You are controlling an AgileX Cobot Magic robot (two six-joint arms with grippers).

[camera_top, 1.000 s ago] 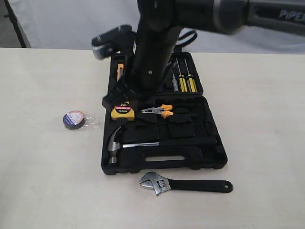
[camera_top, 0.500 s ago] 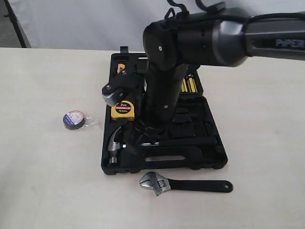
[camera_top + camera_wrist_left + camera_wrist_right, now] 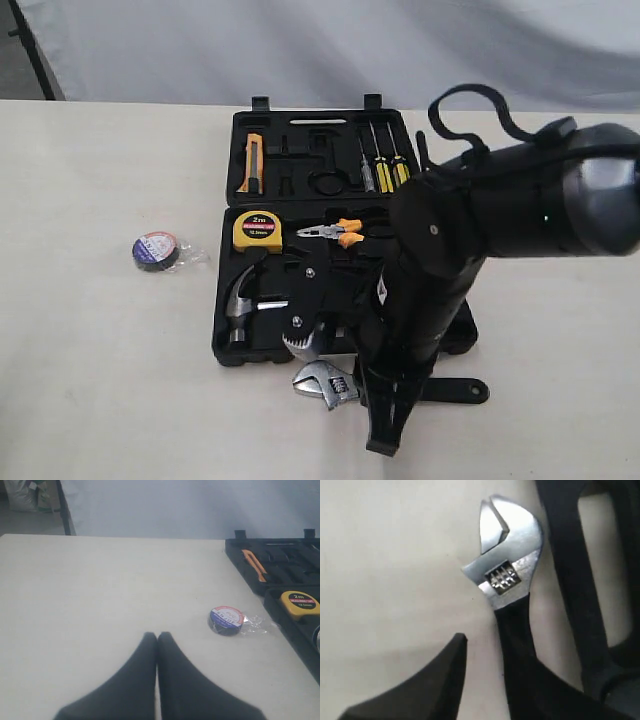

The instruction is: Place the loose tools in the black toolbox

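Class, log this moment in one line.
right gripper: open over wrench | hammer: in toolbox | tape roll: on table | left gripper: shut

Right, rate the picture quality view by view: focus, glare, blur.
Exterior view: even, soft light; the dark right arm blocks part of the black plastic toolbox. Left wrist view: the shut left pincer is out of focus, the small black tape roll sharper. Right wrist view: glare on the silver adjustable wrench, image soft.
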